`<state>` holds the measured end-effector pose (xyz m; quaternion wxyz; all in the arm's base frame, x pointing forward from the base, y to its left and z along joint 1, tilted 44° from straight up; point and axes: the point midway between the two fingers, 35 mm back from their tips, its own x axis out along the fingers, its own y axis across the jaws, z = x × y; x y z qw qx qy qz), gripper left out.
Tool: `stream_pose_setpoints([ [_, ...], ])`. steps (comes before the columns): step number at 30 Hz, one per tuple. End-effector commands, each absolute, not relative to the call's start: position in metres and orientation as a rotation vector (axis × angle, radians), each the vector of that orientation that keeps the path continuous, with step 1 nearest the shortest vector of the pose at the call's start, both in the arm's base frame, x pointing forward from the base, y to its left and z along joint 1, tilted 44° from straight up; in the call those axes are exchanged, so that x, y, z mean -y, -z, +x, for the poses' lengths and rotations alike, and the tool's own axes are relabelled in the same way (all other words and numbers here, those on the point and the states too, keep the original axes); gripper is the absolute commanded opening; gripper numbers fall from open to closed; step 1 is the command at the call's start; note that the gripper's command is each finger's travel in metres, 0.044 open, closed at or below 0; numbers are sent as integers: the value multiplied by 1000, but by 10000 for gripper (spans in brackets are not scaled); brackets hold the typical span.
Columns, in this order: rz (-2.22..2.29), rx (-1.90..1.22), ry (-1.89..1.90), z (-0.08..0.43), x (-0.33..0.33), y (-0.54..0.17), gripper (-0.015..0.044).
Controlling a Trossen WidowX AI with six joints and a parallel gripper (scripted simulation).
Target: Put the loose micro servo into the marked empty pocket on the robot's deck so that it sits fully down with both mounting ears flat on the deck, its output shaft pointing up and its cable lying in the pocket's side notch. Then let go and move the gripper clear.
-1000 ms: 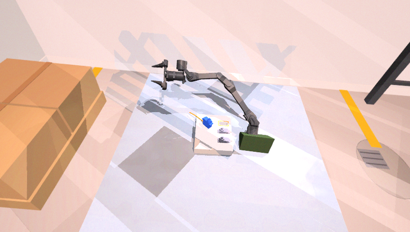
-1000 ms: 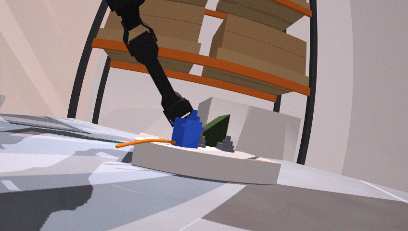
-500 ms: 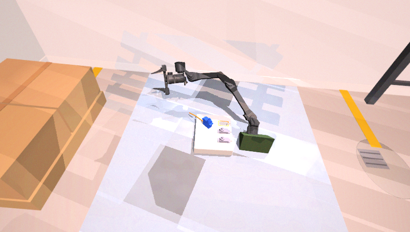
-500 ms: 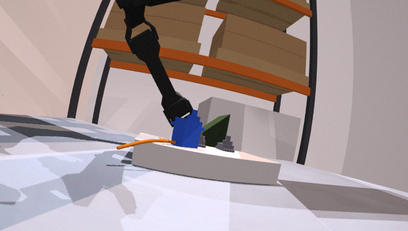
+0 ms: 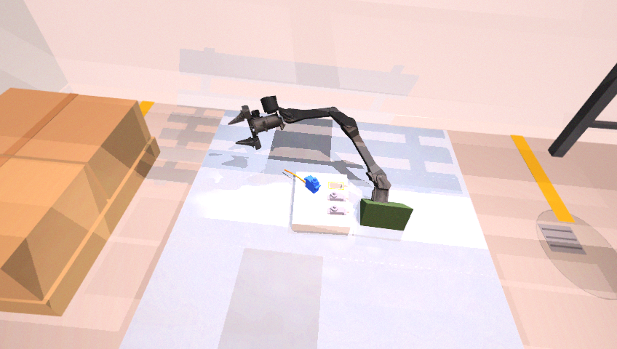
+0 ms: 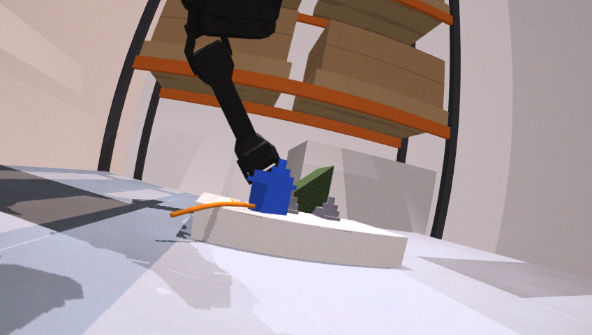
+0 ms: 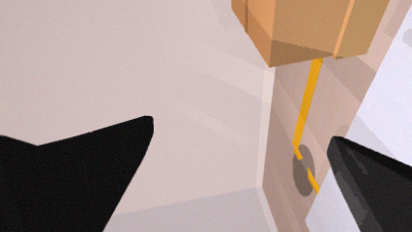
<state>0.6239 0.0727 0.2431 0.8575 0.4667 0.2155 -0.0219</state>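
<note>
The blue servo (image 5: 312,183) (image 6: 270,192) stands upright, shaft up, on the white deck (image 5: 309,216) (image 6: 299,244), outside the yellow-marked pocket (image 5: 335,185), its orange cable (image 5: 295,174) (image 6: 211,204) overhanging the edge

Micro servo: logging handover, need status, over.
Gripper open, nothing held. Blue micro servo upright on deck, outside marked pocket. No obstruction seen over pocket.

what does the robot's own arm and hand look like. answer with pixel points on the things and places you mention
The arm (image 5: 356,142) (image 6: 234,105) is slim, jointed and dark grey to black. The hand (image 5: 237,131) (image 7: 238,133) has two dark, wedge-shaped fingers tapering to narrow tips. A dark cylinder (image 5: 268,103) sits near the wrist. I can't make out any markings or cables on it.
</note>
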Motion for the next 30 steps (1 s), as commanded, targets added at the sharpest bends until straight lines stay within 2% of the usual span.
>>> stream_pose_setpoints([
  [1, 891, -478, 55, 617, -77, -238, 440],
  [30, 107, -787, 40, 557, -86, -169, 440],
])
